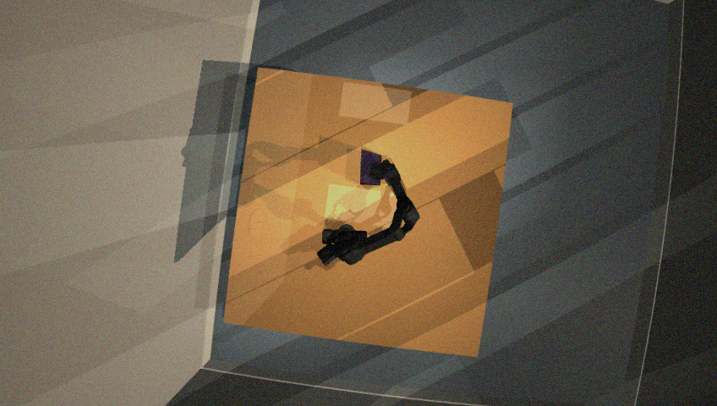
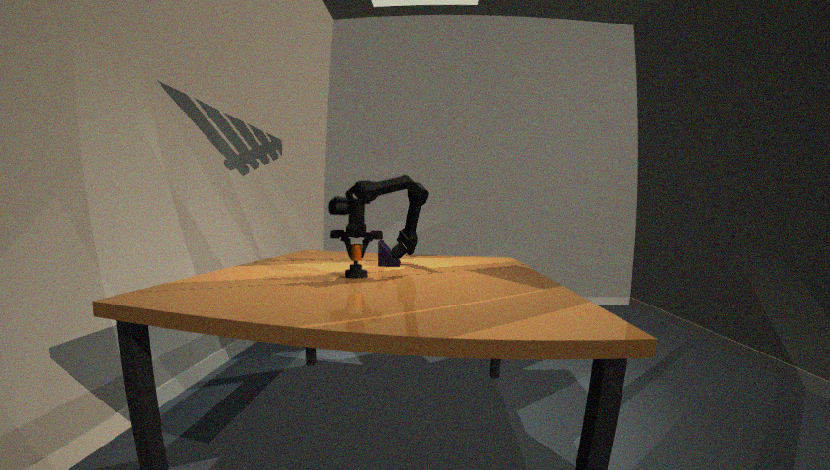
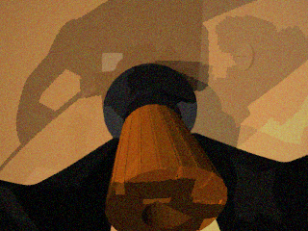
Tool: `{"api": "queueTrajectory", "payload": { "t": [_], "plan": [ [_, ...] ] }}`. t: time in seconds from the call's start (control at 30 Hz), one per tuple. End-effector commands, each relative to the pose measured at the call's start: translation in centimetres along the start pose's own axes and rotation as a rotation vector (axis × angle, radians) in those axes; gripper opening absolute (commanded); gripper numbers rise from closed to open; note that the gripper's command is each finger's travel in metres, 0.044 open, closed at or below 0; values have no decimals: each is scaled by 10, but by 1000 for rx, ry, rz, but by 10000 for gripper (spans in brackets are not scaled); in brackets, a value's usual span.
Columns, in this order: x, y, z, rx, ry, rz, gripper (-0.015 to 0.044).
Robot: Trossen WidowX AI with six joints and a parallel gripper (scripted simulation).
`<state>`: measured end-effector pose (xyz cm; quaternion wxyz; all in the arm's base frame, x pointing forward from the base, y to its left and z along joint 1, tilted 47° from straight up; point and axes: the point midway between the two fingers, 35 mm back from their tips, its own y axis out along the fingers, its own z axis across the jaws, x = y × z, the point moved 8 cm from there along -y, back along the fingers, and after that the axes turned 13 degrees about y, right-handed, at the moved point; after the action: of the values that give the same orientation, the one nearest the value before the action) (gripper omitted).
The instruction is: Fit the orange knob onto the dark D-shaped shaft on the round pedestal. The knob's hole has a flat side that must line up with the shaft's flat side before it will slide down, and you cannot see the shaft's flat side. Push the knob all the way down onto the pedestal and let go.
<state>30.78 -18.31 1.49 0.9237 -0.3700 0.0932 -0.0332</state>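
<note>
The orange knob (image 2: 356, 252) (image 3: 154, 144) is upright between the fingers of my gripper (image 2: 356, 255), which is shut on it. The round dark pedestal (image 2: 355, 273) (image 3: 146, 79) stands on the table directly below the knob in the exterior view. The knob's lower end is at or just above the top of the dark shaft (image 2: 355, 265); whether they touch cannot be told. In the wrist view the knob covers the shaft and the near part of the pedestal. The shaft's flat side is hidden. In the top view the gripper mostly covers the pedestal (image 1: 346, 227).
The wooden table (image 1: 402, 301) (image 2: 407, 317) carries the arm, whose base is at a purple wedge-shaped block (image 1: 369, 158) (image 2: 387, 257) behind and right of the pedestal in the exterior view. The arm (image 1: 402, 205) (image 2: 413, 212) arches from there to the gripper. Shadows streak the table.
</note>
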Motion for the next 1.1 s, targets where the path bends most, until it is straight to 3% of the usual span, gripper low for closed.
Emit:
{"api": "queueTrajectory", "payload": {
  "t": [0.0,1.07],
  "plan": [
    [1,-3,-1,1,0,-9,0],
    [-1,-2,-1,1,1,-9,0]
  ]
}}
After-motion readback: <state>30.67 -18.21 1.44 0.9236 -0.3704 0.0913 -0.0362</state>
